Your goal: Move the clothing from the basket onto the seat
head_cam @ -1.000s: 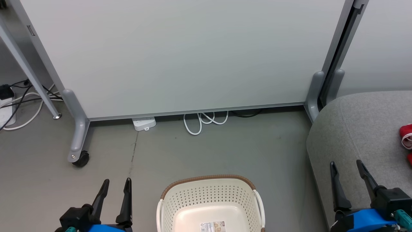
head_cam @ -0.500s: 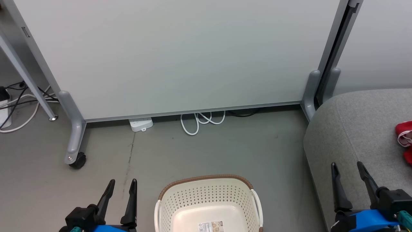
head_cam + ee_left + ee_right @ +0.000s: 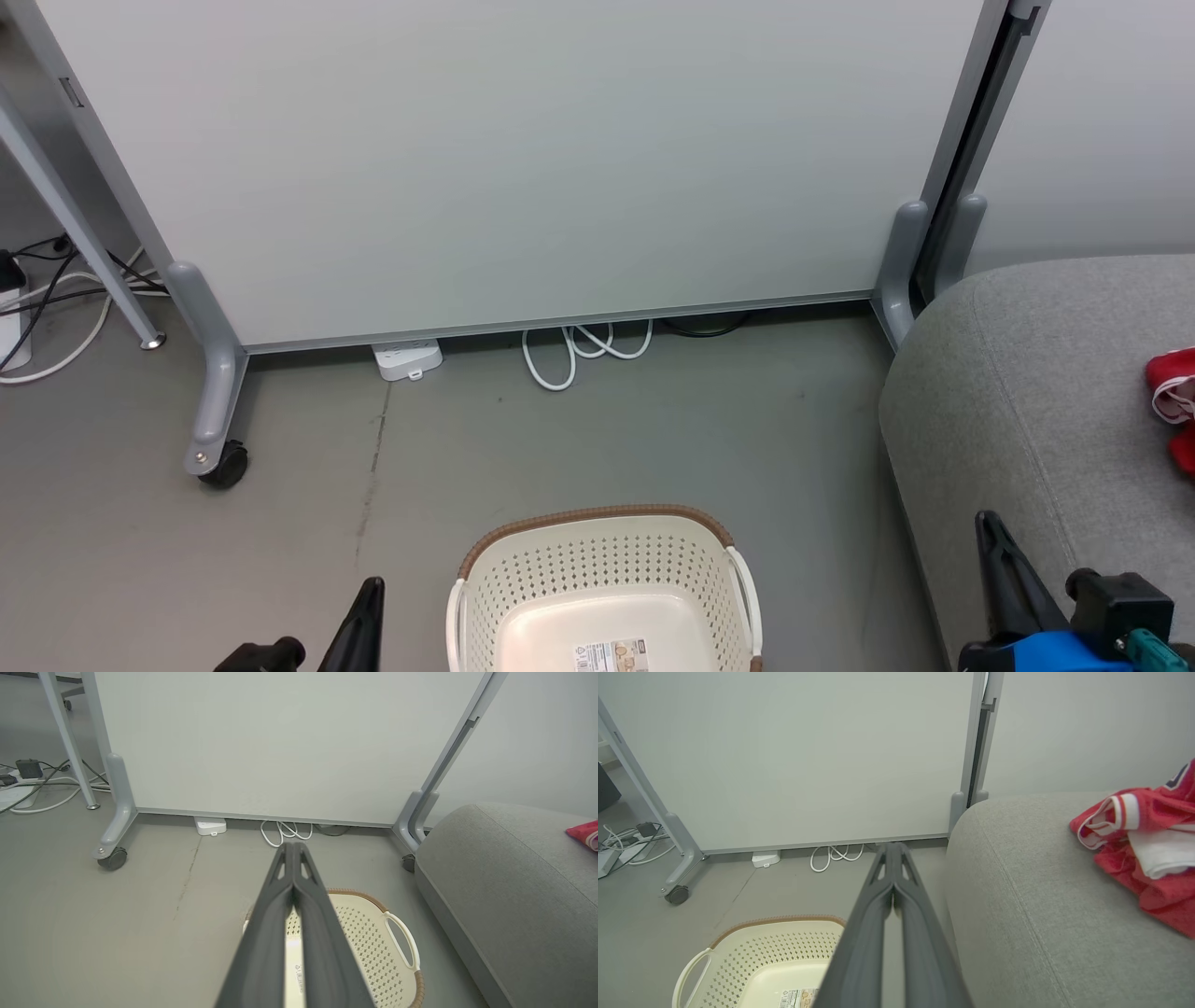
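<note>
Head view has a big pale partition panel point(image 3: 523, 159) running across the back, standing on grey legs over a plain grey floor point(image 3: 653, 429). Next biggest is the seat point(image 3: 1036, 373) — light grey fabric with a rounded corner, filling the right side, its corner near the panel's right leg.

The basket point(image 3: 597, 515) stands on the floor at bottom centre, left of the seat and not touching it. It has cream perforated walls, a brown rim and white side handles.

The clothing point(image 3: 1134, 830) is up on the seat, a bunched red heap with white trim toward the seat's right side, well apart from the basket.

The left gripper point(image 3: 293, 845) has its two dark fingers pressed flat together with nothing between them, and it hangs over the floor just left of the basket. The right gripper point(image 3: 893, 845) is pinched together the same way — nothing in it either — and sits over the seat, just inside its front edge.

Small stuff: a looped white cable point(image 3: 579, 350) and a white power strip point(image 3: 407, 358) lie at the foot of the panel, there's a black caster point(image 3: 227, 464) on its left leg, and a sticker label point(image 3: 614, 656) on the basket's smooth bottom.
</note>
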